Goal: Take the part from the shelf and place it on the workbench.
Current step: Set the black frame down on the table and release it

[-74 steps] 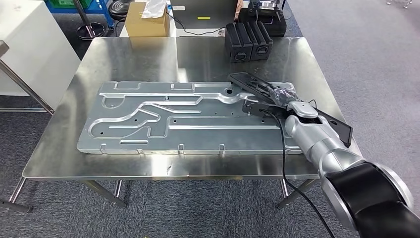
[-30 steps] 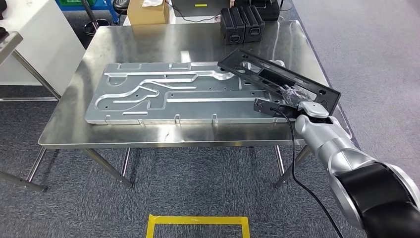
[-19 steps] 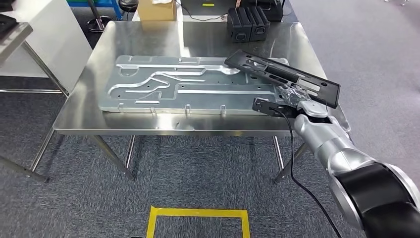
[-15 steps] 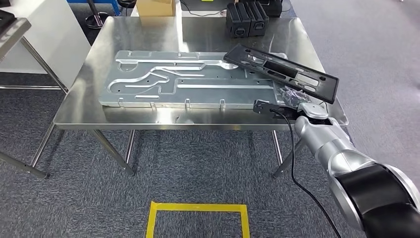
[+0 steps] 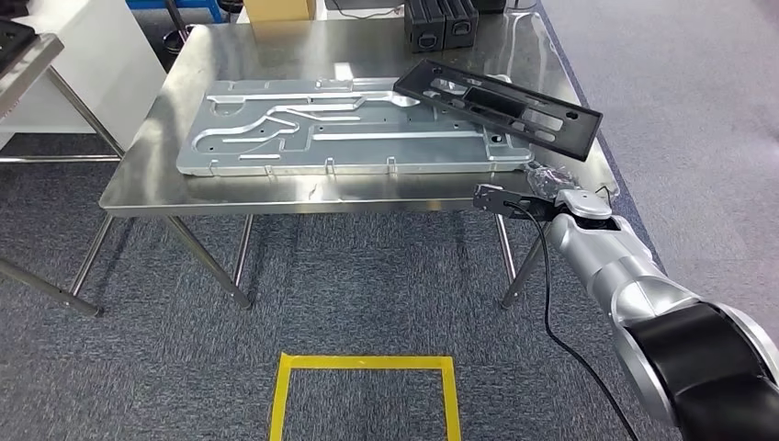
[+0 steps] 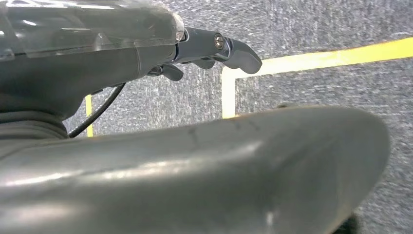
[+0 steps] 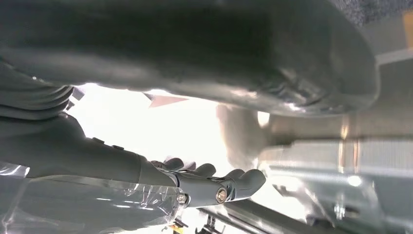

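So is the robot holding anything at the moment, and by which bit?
Nothing. The black part lies on the workbench, apart from the right hand; the left hand holds nothing.

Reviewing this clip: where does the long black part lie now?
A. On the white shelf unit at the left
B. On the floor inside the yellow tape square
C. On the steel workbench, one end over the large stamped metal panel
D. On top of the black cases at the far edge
C: in the head view the black part rests on the workbench, its far end overlapping the metal panel.
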